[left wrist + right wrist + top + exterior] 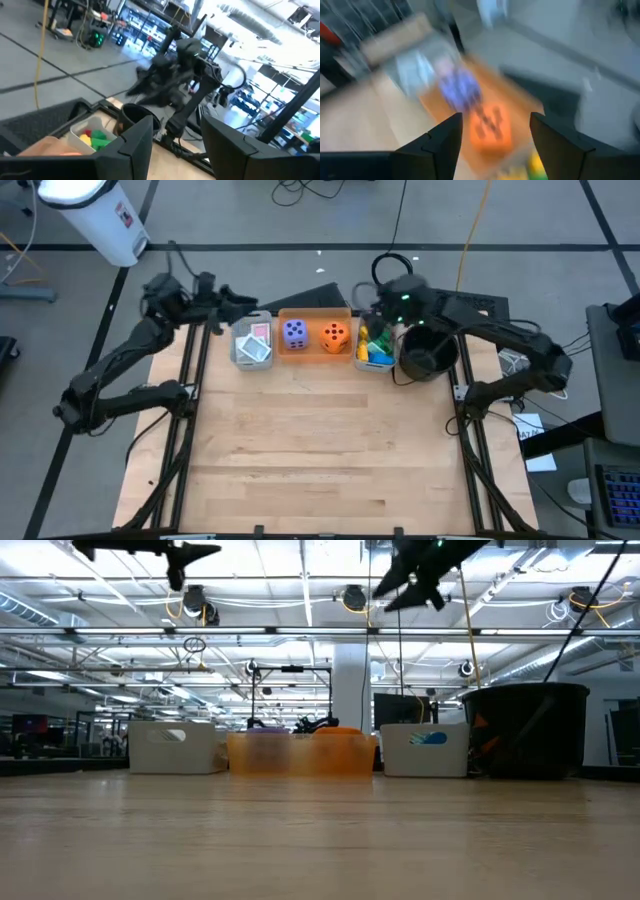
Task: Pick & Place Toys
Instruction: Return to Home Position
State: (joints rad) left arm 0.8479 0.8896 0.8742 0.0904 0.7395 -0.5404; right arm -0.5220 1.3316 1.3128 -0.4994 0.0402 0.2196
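Along the table's far edge stand three bins. The left grey bin (253,343) holds picture cards (259,335). In the orange bin (314,313) sit a purple die (294,332) and an orange die (335,335). The right grey bin (374,363) holds coloured bricks (375,345). My left gripper (248,306) hovers high beyond the card bin, pointing level toward the table's right, open and empty (177,125). Above the brick bin's far end, my right gripper (378,308) is raised and slants down, also open and empty (495,120). The dice (490,125) lie below it.
A black round bowl (428,355) stands right of the brick bin. Bare wooden table (320,450) stretches from the bins to the near edge. In the low view both arms (180,555) (415,575) hang well above the bins.
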